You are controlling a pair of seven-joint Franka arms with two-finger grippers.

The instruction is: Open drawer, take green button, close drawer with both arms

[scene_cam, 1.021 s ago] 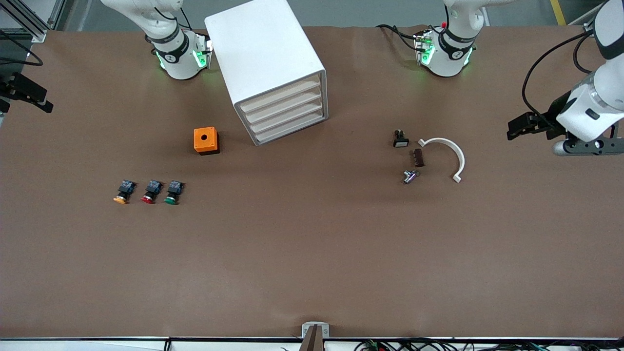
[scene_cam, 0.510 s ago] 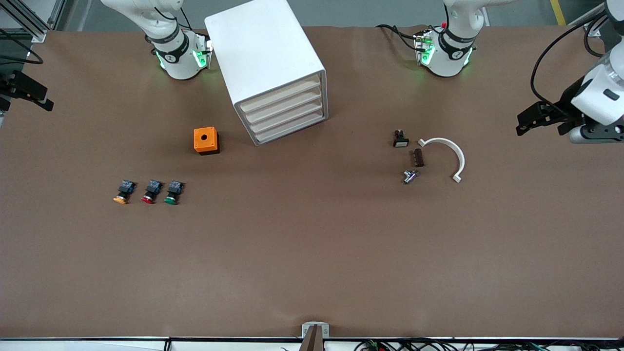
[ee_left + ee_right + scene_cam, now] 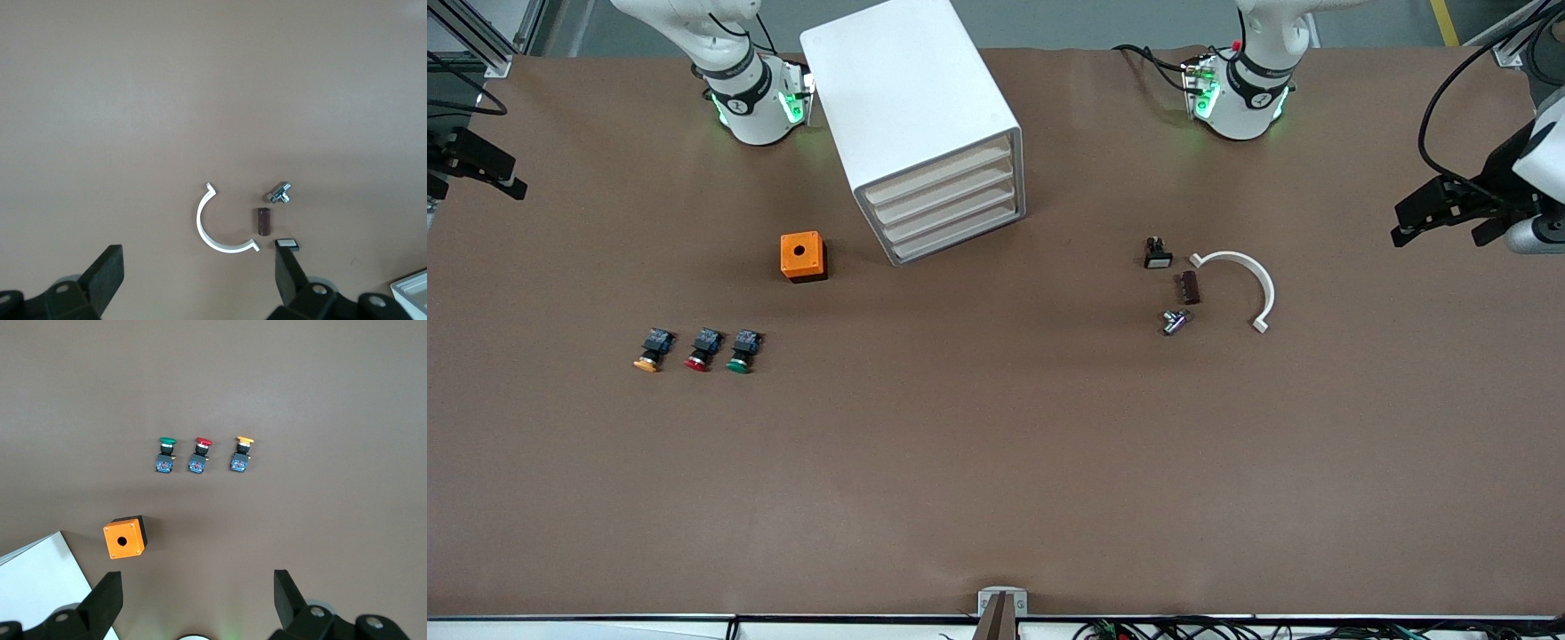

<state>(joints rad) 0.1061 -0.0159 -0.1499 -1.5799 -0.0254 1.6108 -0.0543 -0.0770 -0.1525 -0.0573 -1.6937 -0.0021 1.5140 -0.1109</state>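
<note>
The white cabinet [image 3: 911, 124] stands between the two arm bases, and its four cream-fronted drawers [image 3: 945, 207] are all shut. The green-capped button [image 3: 741, 352] lies on the table toward the right arm's end, last in a row of three; it also shows in the right wrist view [image 3: 165, 455]. My left gripper [image 3: 1440, 209] is open and empty over the table's edge at the left arm's end, its jaws wide apart in the left wrist view [image 3: 200, 280]. My right gripper [image 3: 479, 166] is open and empty over the table's edge at the right arm's end, and it also shows in the right wrist view [image 3: 197, 600].
An orange box [image 3: 802, 256] with a round hole sits beside the cabinet. Red-capped [image 3: 702, 350] and orange-capped [image 3: 652, 350] buttons lie beside the green one. Toward the left arm's end lie a white curved piece [image 3: 1254, 283], a small black switch [image 3: 1158, 254], a brown part [image 3: 1190, 287] and a metal fitting [image 3: 1174, 322].
My left gripper has drawn back toward the left arm's end of the table and risen. The right gripper has barely moved. Nothing on the table has shifted.
</note>
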